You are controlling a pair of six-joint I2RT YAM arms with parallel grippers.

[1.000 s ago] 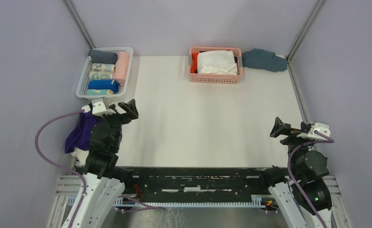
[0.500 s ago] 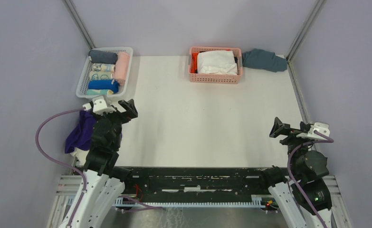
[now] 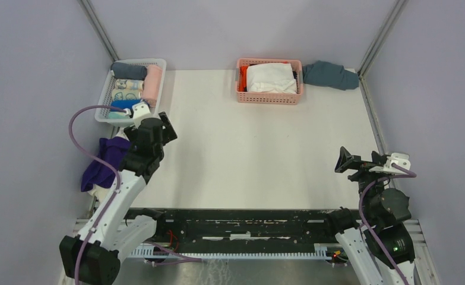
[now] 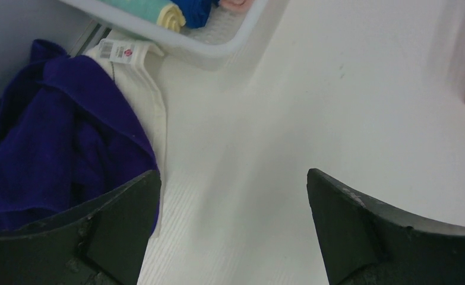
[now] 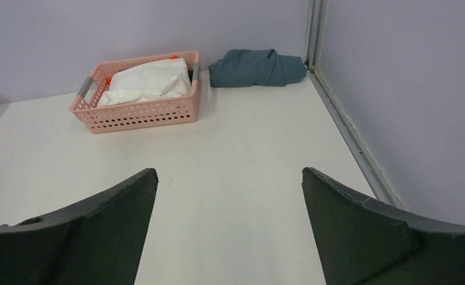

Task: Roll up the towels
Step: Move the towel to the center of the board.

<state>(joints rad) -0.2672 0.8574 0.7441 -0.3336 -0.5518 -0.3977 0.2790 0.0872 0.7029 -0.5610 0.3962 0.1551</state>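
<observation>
Purple towel [image 4: 46, 136], soft, light and floppy, lies bunched near the white basket [image 4: 218, 47], likely best pinched at a loose edge, while the left gripper [image 4: 233, 178] and right gripper [image 5: 230, 175] hang spread and empty.

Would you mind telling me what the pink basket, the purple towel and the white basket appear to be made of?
The pink basket looks like matte moulded plastic: its walls carry regular rows of holes. The purple towel seems soft, fuzzy fabric, perhaps terry, slumping in loose folds. The white basket also looks plastic, with a smooth rim.
</observation>
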